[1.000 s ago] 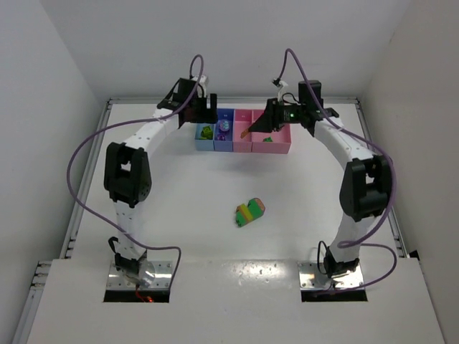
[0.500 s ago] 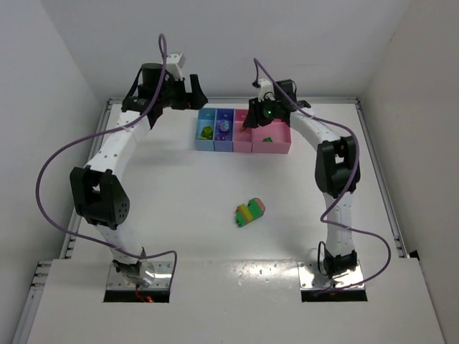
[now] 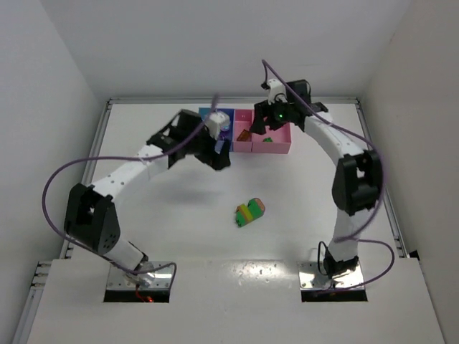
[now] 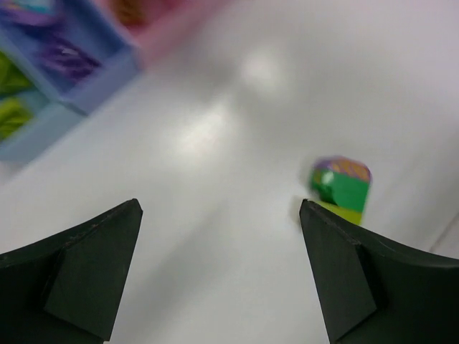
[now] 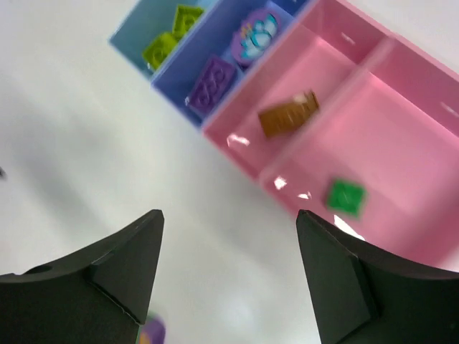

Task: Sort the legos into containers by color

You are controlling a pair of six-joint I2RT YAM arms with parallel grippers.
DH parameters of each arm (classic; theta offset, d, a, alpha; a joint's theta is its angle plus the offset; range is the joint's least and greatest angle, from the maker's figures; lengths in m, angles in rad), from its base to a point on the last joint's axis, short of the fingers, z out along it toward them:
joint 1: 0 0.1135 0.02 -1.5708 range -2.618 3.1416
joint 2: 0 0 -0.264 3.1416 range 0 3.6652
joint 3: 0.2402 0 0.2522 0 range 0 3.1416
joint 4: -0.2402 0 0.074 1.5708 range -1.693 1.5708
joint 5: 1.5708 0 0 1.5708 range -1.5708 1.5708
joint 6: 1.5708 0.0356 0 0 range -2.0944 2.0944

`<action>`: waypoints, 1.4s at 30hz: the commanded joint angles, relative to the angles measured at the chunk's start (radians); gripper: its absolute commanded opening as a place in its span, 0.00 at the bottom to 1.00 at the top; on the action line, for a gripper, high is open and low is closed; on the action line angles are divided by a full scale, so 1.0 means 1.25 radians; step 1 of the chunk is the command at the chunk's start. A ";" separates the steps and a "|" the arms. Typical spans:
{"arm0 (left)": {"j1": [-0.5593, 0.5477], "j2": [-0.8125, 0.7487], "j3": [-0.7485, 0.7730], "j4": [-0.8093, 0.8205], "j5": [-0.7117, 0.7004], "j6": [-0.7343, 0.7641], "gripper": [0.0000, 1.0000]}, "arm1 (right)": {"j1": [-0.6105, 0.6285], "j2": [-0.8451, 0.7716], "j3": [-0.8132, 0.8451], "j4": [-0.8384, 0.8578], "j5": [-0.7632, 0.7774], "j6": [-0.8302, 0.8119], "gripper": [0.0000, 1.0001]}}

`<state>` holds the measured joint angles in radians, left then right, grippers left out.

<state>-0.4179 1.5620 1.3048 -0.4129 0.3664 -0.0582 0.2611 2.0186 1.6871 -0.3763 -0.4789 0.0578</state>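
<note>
- The clump [image 4: 341, 190] lies alone on the table [image 3: 179, 215], near the middle. It is well apart from the bins [image 3: 276, 148] at the far side.
- The clump is green, yellow and other colours stuck together. If it went into one bin whole, the colours would be mixed up. I think it has to be pulled apart first.
- The clump is small and lies tilted. A pinch on its edge could make it slide or flip away.
- The left wrist view is blurry, so the clump's top colours are hard to tell. A bad guess could send a brick to the wrong bin.
- The right gripper [image 5: 229, 215] hangs over the pink bins. If it dips low while moving off, it could bump a wall and push the whole row.
- A green brick [image 5: 346, 196] lies in the wide pink bin, and yellow-green bricks [image 5: 172, 32] lie in the light blue one. More green could end up split between the two.
- The left gripper [image 4: 219, 208] is between the bins and the clump. Its jaws are spread wide, holding nothing and touching nothing.
- The right gripper's jaws are apart too, with nothing between them. An orange brick [image 5: 289, 115] lies loose in the narrow pink bin below, and the jaws do not touch it.
</note>
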 commanded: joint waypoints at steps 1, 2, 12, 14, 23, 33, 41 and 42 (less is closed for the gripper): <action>-0.145 -0.085 -0.084 0.001 -0.054 0.092 0.99 | -0.046 -0.217 -0.093 -0.050 0.030 -0.076 0.75; -0.175 -0.085 -0.099 0.001 -0.087 0.092 0.99 | -0.063 -0.254 -0.160 -0.067 0.039 -0.111 0.77; -0.421 0.022 -0.120 0.032 -0.263 0.021 0.99 | -0.166 -0.622 -0.479 -0.182 0.166 -0.164 0.83; -0.455 0.061 -0.120 0.042 -0.271 0.000 0.99 | -0.185 -0.650 -0.498 -0.207 0.175 -0.153 0.84; -0.495 0.217 -0.061 0.042 -0.304 -0.048 1.00 | -0.271 -0.703 -0.507 -0.265 0.149 -0.136 0.87; -0.472 0.321 -0.020 0.042 -0.319 -0.041 0.96 | -0.296 -0.703 -0.492 -0.281 0.127 -0.128 0.87; -0.438 0.304 -0.045 0.035 -0.304 -0.009 0.43 | -0.296 -0.679 -0.476 -0.281 0.111 -0.136 0.87; -0.438 0.297 -0.045 0.035 -0.304 -0.009 0.34 | -0.296 -0.671 -0.476 -0.272 0.102 -0.136 0.87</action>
<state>-0.9905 1.9530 1.2629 -0.3569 -0.0158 -0.0841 -0.1036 1.1679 1.0573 -0.7315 -0.3218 -0.1196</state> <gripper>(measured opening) 0.698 0.865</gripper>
